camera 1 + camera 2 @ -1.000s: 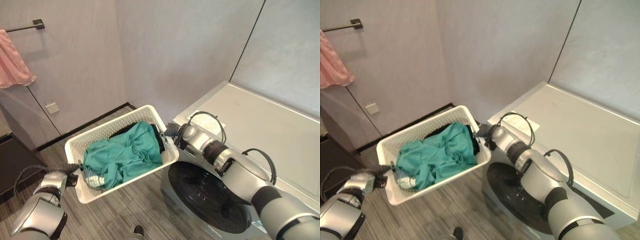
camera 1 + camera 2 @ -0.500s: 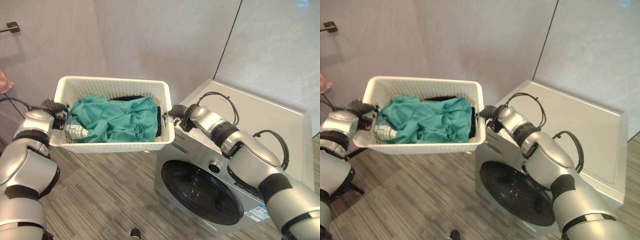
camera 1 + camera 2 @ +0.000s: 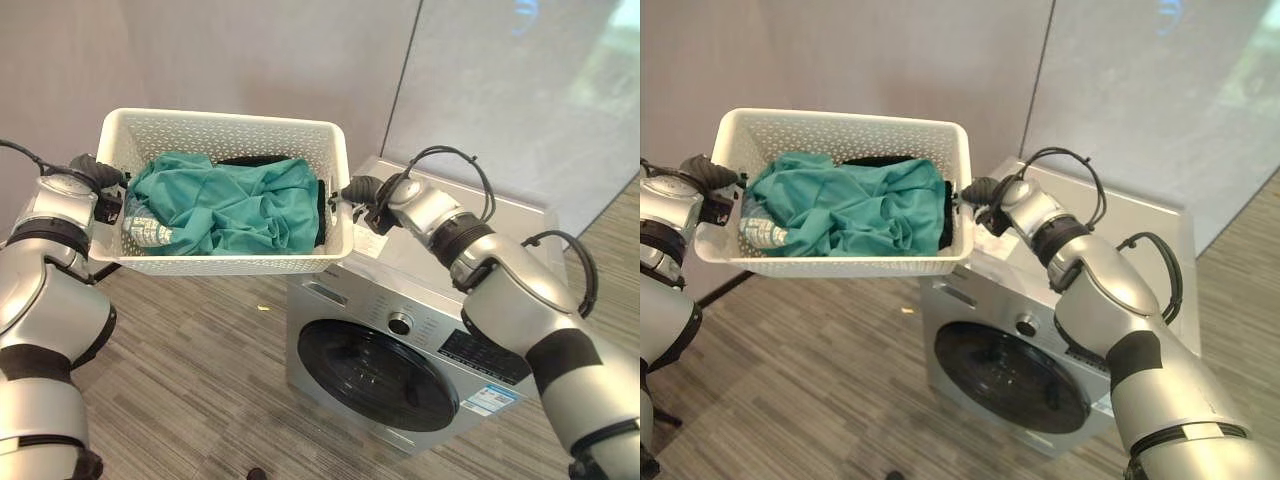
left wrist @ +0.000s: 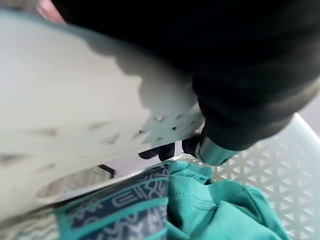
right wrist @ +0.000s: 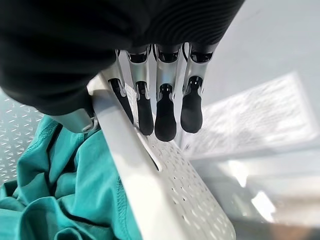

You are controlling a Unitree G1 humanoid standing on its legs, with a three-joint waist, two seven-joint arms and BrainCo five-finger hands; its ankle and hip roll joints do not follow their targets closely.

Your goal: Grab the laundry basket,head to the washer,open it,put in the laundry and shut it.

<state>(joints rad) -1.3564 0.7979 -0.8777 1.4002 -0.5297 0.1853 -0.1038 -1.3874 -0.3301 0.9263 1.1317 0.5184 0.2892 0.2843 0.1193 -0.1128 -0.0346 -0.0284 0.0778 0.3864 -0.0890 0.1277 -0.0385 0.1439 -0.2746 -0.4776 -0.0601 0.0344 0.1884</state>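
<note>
Mostly left of the washer (image 3: 400,330), laundry basket (image 3: 225,262), each robot hand (image 3: 95,180) (image 3: 372,192) clamped on its end rims.

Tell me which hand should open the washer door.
Probably the right hand: it grips the basket end directly above the washer, whose door is shut. The left hand holds the far end. The basket must go down first.

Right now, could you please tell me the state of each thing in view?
laundry basket: held in the air, level, mostly left of the washer.
green laundry: piled inside the basket.
washer: door shut.
left hand: gripping the basket's end.
right hand: gripping the opposite rim.
</note>
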